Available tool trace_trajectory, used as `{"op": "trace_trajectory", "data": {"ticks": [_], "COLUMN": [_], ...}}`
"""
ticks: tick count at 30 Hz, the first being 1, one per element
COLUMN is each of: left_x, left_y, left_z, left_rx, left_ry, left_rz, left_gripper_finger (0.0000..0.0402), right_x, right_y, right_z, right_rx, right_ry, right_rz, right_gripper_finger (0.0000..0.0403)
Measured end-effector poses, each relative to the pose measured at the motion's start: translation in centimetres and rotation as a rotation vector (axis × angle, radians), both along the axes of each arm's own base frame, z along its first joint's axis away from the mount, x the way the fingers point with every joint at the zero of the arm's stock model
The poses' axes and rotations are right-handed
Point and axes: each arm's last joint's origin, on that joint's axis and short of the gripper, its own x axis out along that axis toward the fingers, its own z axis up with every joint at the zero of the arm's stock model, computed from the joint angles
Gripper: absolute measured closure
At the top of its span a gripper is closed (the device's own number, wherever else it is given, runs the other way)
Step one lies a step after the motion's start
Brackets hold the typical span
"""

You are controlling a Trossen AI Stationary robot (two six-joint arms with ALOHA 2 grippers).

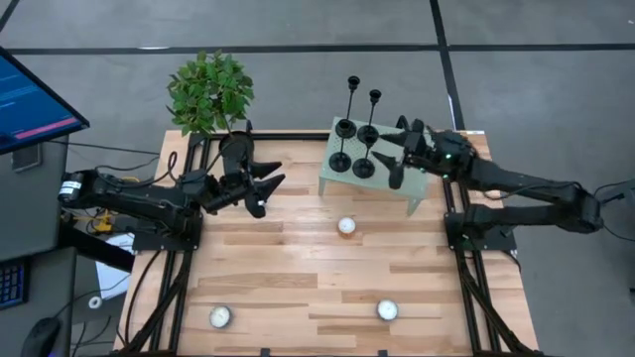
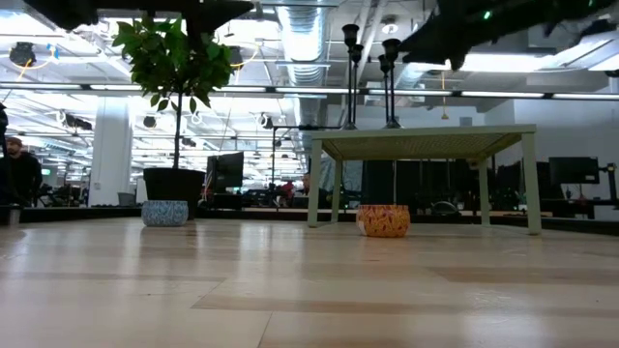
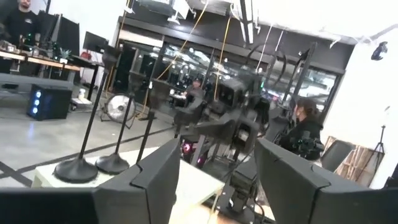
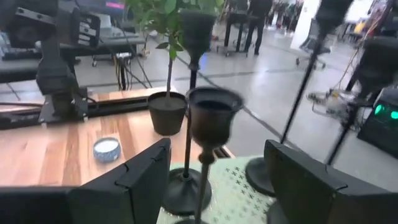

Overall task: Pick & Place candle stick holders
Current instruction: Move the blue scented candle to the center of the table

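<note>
Pale stand under candle stick holders, right tool alongside.

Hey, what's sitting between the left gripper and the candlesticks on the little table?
Nothing: in the high view, bare wood separates the left gripper from the candlesticks.

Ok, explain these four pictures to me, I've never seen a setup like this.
Two robot arms work at a wooden table. One picture looks down from above, one looks level across the tabletop, and two come from cameras on the arms' wrists. On a small pale green stand are four black candle stick holders. The right gripper is open at the stand, a holder's cup between its fingers, holding nothing. The left gripper waits open near a potted plant. Tealights lie on the wood.
</note>
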Motion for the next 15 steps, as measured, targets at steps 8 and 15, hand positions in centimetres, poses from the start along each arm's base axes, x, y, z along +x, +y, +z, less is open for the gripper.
{"op": "trace_trajectory", "data": {"ticks": [8, 15], "left_x": [0.6, 0.3], "left_y": [0.2, 0.3], "left_z": [1.3, 1.5], "left_rx": [-0.046, -0.152], "left_ry": [0.369, 0.581], "left_rz": [0.055, 0.084], "left_gripper_finger": [0.0199, 0.0199], "right_x": [-5.7, -10.2], "right_y": [2.2, 3.9], "right_z": [6.3, 8.8], "right_rx": [0.023, 0.034], "right_ry": [0.075, 0.076], "right_rz": [-0.043, -0.111], "right_gripper_finger": [0.0154, 0.0154]}}
